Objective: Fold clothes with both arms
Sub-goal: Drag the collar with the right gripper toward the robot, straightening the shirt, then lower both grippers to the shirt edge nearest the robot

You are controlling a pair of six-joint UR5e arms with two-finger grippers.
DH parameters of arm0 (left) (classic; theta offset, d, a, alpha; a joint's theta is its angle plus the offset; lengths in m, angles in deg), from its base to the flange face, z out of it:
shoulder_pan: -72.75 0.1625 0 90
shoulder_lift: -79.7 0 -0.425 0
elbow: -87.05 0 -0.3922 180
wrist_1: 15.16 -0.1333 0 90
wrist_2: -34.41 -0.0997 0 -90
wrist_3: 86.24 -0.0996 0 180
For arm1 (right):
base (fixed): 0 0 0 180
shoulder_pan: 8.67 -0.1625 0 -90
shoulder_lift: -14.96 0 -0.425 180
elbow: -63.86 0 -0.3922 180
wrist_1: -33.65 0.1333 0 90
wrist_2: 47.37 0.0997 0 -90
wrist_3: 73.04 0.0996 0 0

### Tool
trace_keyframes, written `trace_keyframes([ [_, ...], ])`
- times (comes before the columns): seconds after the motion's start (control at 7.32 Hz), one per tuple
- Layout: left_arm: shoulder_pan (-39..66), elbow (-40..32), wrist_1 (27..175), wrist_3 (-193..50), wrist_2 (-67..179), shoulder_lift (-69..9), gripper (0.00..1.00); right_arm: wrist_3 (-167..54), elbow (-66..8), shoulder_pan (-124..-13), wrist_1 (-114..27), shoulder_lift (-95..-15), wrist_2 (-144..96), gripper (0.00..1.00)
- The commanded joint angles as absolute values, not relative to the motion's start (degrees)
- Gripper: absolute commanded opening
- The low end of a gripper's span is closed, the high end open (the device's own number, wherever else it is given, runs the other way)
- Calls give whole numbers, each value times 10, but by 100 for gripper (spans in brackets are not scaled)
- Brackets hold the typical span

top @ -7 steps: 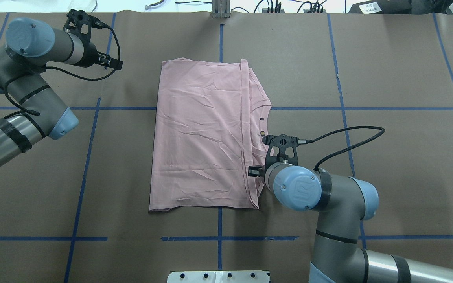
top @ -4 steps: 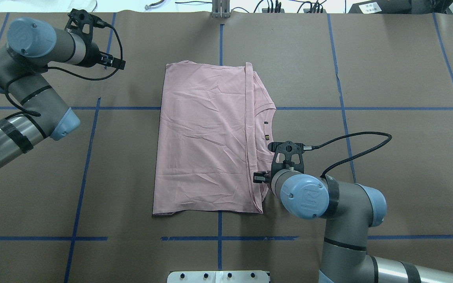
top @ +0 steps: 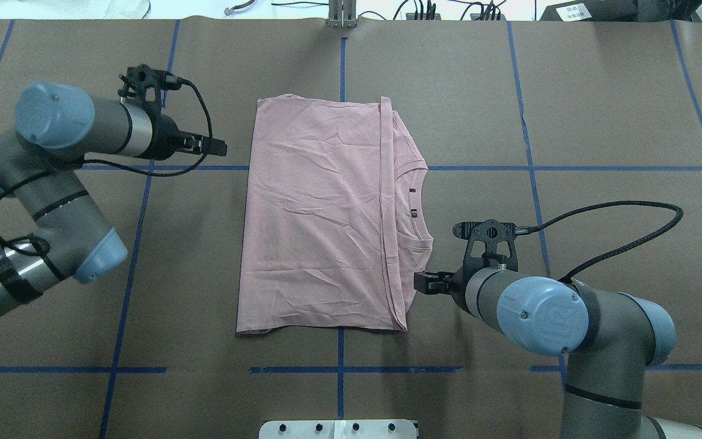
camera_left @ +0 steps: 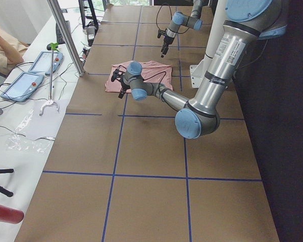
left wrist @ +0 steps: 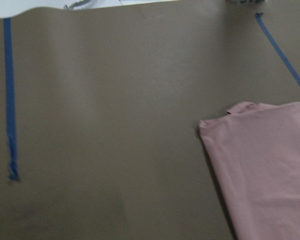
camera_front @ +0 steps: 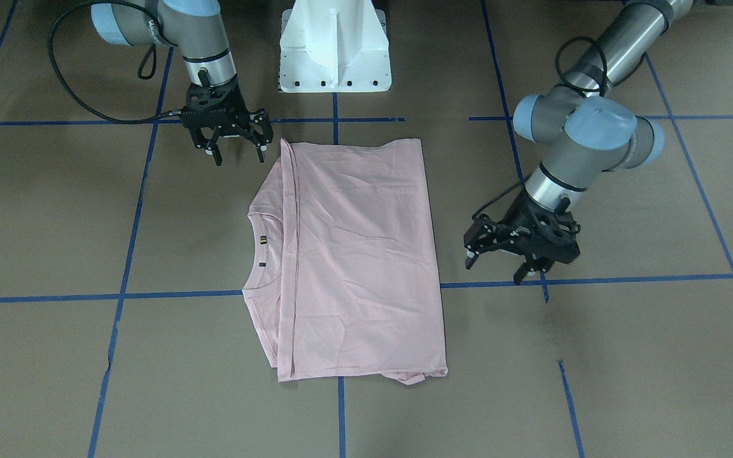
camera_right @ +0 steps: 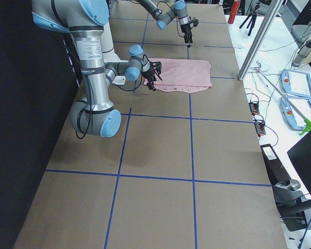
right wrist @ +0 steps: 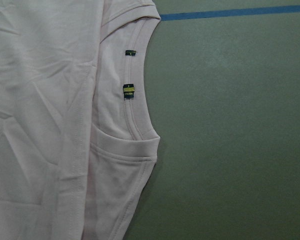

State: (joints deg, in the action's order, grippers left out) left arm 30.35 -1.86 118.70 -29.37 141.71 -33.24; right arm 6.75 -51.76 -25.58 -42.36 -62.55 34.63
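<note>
On the robot's left side of the table, the left gripper hangs with its fingers spread and empty, near the plain long edge of the T-shirt. This pink shirt lies flat in the middle, already folded over, with its collar showing on the right. Just beside that shoulder edge, the right gripper is also spread and holds nothing. For the next fold, I judge that both grippers should pinch matching corners, probably through all layers, then lift evenly and travel together. Compared with half a second ago, the left gripper has come nearer to the shirt and the right one has backed off its edge. The shirt itself has not moved.
</note>
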Motion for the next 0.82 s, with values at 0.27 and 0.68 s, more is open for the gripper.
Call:
trace_keyframes([
  [0.27, 480, -223, 1159, -130, 1316, -173, 100, 91, -529, -255, -421, -636, 343, 100],
  [0.68, 556, -228, 1072, 5, 1239, -202, 66, 97, -529, -254, -421, -633, 343, 100],
])
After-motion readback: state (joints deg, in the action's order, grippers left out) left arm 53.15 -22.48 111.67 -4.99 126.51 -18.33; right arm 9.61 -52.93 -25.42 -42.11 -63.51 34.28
